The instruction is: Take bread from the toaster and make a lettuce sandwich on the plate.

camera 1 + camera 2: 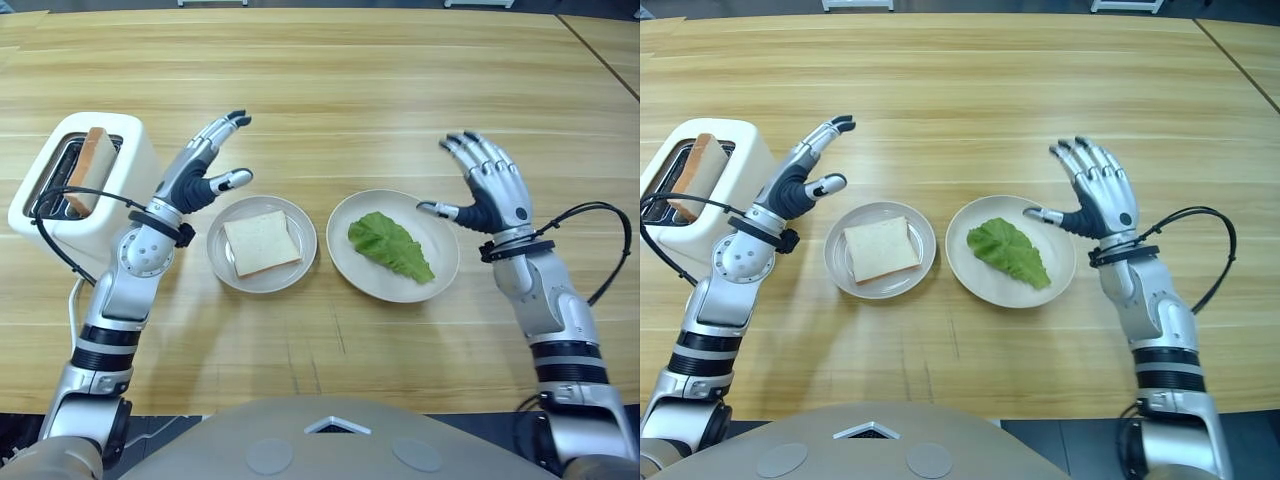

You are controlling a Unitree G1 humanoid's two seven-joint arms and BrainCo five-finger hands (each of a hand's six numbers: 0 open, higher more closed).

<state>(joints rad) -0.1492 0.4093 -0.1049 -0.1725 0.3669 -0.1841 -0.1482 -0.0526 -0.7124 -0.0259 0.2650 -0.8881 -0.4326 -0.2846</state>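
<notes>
One slice (262, 242) on left plate (240, 280) — lettuce (390, 245) on right plate (365, 275)

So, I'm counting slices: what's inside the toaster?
One bread slice stands in the toaster, its top sticking out. Its lower part is hidden inside, and so is the bottom of the slots.

Pale wood w/ visible grain, satin sheen – table (400, 90). Smooth cream plastic is seen on toaster (122, 165). Matt beige finish is noted on left plate (228, 272) & right plate (442, 252). Crinkled lettuce (392, 245); porous bread slice (262, 242). Silver metal w/ black tips – left hand (205, 162), right hand (495, 185).
</notes>
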